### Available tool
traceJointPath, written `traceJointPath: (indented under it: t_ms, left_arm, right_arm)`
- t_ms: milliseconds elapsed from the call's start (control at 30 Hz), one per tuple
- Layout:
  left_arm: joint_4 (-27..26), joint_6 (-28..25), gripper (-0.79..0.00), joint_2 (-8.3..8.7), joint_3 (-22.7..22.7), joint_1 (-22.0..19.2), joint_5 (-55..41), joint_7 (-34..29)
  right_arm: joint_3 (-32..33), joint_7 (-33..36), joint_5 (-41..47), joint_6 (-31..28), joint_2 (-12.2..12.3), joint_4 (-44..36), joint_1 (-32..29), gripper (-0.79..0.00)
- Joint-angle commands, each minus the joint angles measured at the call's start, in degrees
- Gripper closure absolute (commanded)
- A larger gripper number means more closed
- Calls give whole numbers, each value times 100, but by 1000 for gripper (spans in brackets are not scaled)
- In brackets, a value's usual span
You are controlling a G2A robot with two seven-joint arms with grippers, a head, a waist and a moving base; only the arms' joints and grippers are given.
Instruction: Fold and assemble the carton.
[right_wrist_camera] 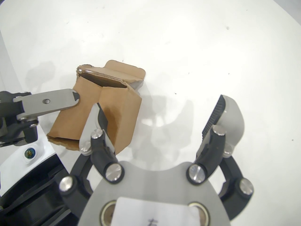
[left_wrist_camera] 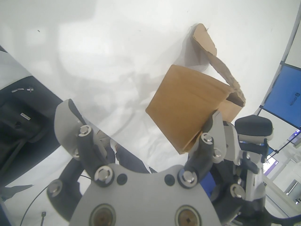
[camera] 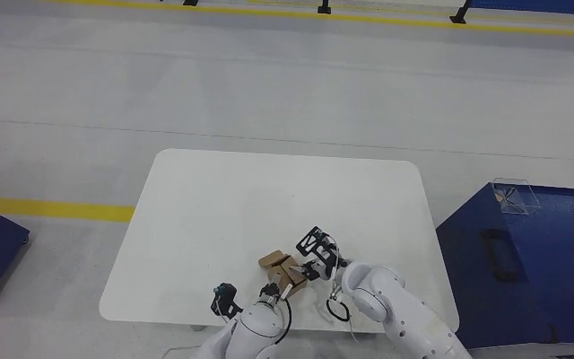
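White table (camera: pixel 224 206) on a pale floor, top view: the carton (camera: pixel 279 267) lies close to the near edge, well apart from the far and side edges. Both arms reach in over that near edge, one on each side of it.

Left wrist view: left gripper (left_wrist_camera: pixel 141 118) spread wide, one finger touching the carton's lower corner.

Right wrist view: right gripper (right_wrist_camera: pixel 160 116) released, one finger against the carton's side.
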Motion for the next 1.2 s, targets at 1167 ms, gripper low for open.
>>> traceJointPath:
  t_ms: [1167]
  left_arm:
    - [-1643, -1642, -785, 47, -954, 1049, 358, -1102]
  right_arm:
    - [110, 27, 521, -491, -166, 1117, 536, -785]
